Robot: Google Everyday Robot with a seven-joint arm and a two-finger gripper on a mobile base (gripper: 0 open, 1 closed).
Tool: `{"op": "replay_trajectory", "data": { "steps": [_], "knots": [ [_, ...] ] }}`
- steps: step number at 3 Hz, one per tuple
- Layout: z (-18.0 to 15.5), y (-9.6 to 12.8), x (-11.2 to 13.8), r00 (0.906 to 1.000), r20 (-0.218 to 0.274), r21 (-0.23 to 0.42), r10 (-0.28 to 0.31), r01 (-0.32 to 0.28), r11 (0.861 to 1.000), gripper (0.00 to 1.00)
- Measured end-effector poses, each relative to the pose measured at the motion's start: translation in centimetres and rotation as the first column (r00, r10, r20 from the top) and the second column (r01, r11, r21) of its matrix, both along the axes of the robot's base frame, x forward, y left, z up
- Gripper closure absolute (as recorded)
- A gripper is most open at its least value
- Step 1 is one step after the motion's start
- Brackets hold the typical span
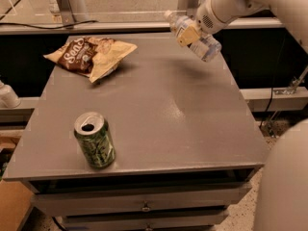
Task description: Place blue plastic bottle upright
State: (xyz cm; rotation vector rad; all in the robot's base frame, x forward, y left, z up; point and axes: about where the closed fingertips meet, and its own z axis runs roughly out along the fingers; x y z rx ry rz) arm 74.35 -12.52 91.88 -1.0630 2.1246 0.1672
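The blue plastic bottle (196,36) is clear and bluish with a white cap at its upper left end. It is held in the air, tilted, above the far right part of the grey table (159,105). My gripper (188,34) is shut on the bottle's middle, with a yellowish finger pad (186,35) across it. The white arm reaches in from the upper right.
A green soda can (95,139) stands upright near the table's front left. A chip bag (91,54) lies at the far left. The table's right edge drops to the floor; a rail runs behind the table. My white base fills the lower right corner.
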Motion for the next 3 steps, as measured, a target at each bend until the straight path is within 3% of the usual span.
{"op": "replay_trajectory", "data": {
  "steps": [1,2,3],
  "knots": [
    [3.3,-0.4,-2.1,0.992,0.123,0.179,0.027,-0.049,0.983,1.0],
    [3.4,-1.8,-3.6,0.9744,0.225,0.336,0.001,-0.079,0.939,1.0],
    [2.0,-4.0,-5.2,0.9603,0.274,0.481,-0.052,-0.09,0.872,1.0]
  ]
}}
